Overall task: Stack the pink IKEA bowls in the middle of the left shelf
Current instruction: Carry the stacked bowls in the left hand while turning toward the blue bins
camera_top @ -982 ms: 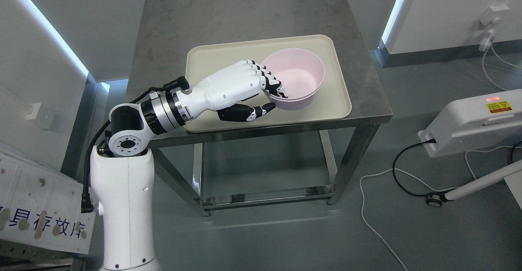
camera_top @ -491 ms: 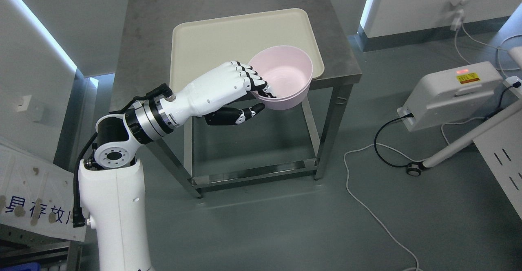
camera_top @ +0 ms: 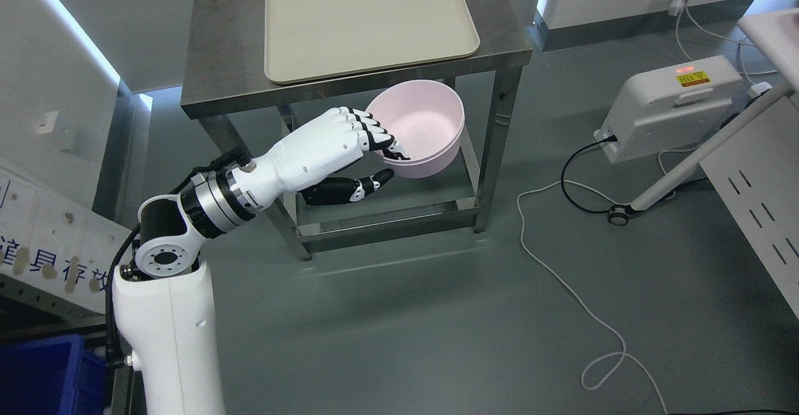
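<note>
At the far left there is a blue plastic bin (camera_top: 37, 371) in the bottom corner and a white board with blue writing (camera_top: 44, 259) above it, and this looks like the edge of the shelf side, though the middle shelf itself is not in view. Next comes the robot's white left hand (camera_top: 349, 153). Its four fingers (camera_top: 381, 142) hook over the rim into the round pink plastic bowl (camera_top: 419, 126), and the black thumb (camera_top: 368, 185) presses from underneath, so the bowl is pinched tight. The bowl hangs in the air in front of the grey metal table (camera_top: 218, 40), higher than the tabletop, and the flat cream plastic tray (camera_top: 368, 22) on the table has nothing on it. To carry well, I think the hand should keep the bowl level, squeeze the rim the same all the way, and swing slowly toward the left. The right hand is not in view.
</note>
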